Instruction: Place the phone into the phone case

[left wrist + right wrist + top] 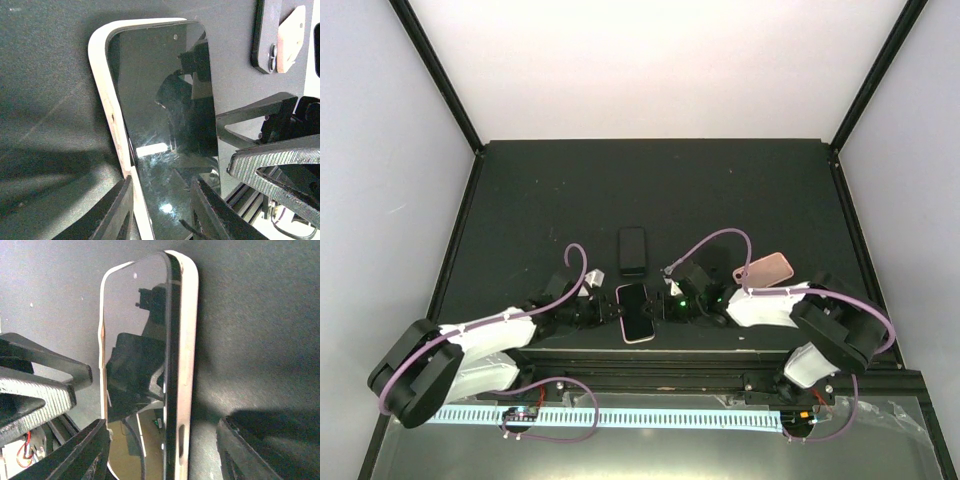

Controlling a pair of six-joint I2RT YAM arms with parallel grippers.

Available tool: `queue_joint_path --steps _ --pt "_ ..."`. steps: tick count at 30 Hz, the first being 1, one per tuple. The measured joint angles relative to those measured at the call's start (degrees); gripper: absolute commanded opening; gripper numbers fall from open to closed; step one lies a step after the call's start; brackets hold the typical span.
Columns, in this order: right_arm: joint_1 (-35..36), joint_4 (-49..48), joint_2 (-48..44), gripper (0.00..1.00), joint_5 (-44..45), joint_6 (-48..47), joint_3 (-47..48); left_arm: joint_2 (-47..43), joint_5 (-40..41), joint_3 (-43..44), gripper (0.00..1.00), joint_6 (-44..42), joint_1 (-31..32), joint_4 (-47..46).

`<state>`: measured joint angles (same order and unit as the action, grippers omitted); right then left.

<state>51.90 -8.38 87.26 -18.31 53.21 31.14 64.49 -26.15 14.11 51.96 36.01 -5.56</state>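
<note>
A phone (637, 313) with a black glass screen lies face up in a cream case (623, 326) at the table's near edge, between my two grippers. In the left wrist view the case's left wall (102, 90) runs beside the screen (160, 90). My left gripper (162, 185) is open, one finger outside that wall and one over the screen. In the right wrist view the phone's black right side (172, 365) stands a little above the case's wall (187, 365). My right gripper (162, 426) is open wide, astride that edge.
A second dark phone-shaped slab (633, 250) lies just beyond the phone. A pink case (767, 268) lies to the right, behind my right arm. The table's front rail (650, 352) runs just below the phone. The right gripper's ribbed finger (270, 160) shows in the left wrist view.
</note>
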Motion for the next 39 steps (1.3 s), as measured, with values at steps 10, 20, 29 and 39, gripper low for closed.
queue_joint_path --steps 10,20,29,39 --pt "0.0 -7.17 5.14 0.59 -2.4 2.29 1.86 2.43 0.48 -0.37 0.3 -0.79 -0.04 -0.81" --pt "-0.9 -13.33 7.61 0.57 -4.85 8.0 1.62 3.21 0.42 -2.14 0.29 0.13 -0.44 -3.87" --pt "-0.83 -26.14 8.13 0.57 -8.24 12.48 -0.37 -5.44 1.2 -6.84 0.38 0.83 -3.04 -3.43" --pt "-0.81 -32.0 10.19 0.54 -11.1 14.71 -0.42 -10.27 0.85 -8.31 0.38 0.59 -5.73 -1.79"
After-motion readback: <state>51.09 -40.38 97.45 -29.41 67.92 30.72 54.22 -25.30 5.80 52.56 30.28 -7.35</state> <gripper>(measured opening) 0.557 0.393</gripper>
